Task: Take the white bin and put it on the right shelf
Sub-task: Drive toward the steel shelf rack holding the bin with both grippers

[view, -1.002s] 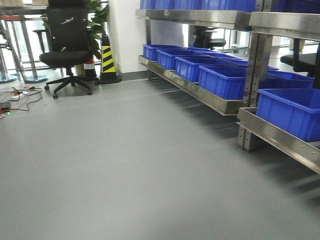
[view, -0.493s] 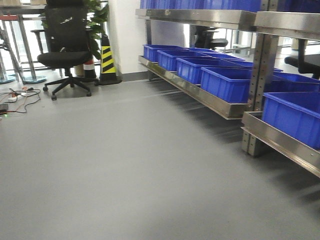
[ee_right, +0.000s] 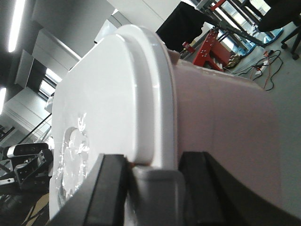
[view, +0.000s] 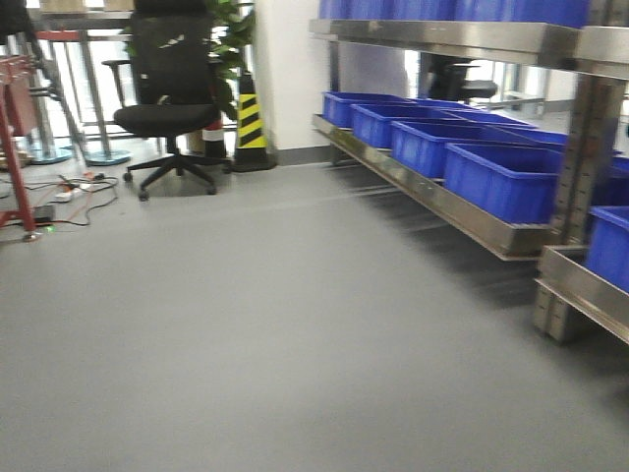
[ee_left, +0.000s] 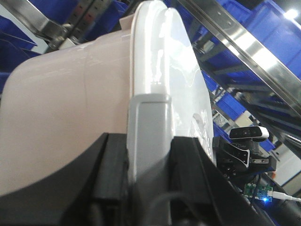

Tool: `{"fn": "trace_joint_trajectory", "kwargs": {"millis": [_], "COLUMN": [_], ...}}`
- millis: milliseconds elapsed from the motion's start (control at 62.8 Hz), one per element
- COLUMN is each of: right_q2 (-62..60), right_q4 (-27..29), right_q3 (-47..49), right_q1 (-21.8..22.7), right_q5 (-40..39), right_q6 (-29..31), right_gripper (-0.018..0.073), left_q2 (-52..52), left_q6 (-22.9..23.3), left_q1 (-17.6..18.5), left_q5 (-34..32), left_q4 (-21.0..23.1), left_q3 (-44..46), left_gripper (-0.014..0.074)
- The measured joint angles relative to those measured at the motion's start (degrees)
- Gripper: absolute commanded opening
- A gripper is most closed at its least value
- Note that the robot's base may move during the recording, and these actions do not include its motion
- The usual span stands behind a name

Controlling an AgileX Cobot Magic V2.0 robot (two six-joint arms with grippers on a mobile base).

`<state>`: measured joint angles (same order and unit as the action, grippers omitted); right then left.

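The white bin is a pale pinkish tub with a flat white lid, and it fills the left wrist view. My left gripper is shut on the grey latch at the lid's rim. The right wrist view shows the opposite end of the white bin, where my right gripper is shut on the grey latch. The exterior view shows neither the bin nor the grippers. The right shelf, a steel rack with a broad front rail, runs along the right side of that view.
Blue crates fill the low tier, beside a perforated upright. A black office chair, a striped cone, floor cables and a red stand are at the back left. Grey floor lies ahead.
The exterior view has swung left: chair, cone and rack have shifted right in the frame, and a red stand has come in at the left edge.
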<state>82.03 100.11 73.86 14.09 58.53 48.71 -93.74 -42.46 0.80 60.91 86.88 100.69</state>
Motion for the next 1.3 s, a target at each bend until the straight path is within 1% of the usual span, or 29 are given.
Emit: {"fn": "trace_joint_trajectory", "kwargs": {"millis": [1305], "right_q2": [0.00], "right_q4": [0.00], "right_q3": [0.00], "right_q1": [0.00], "right_q5": [-0.75], "right_q6": [0.00], "right_gripper": [0.0057], "left_q2": [0.00], "left_q6": [0.00], "left_q1": [0.00], "left_q5": [0.00], "left_q4": [0.00], "left_q3": [0.00], "left_gripper": [-0.0126]}}
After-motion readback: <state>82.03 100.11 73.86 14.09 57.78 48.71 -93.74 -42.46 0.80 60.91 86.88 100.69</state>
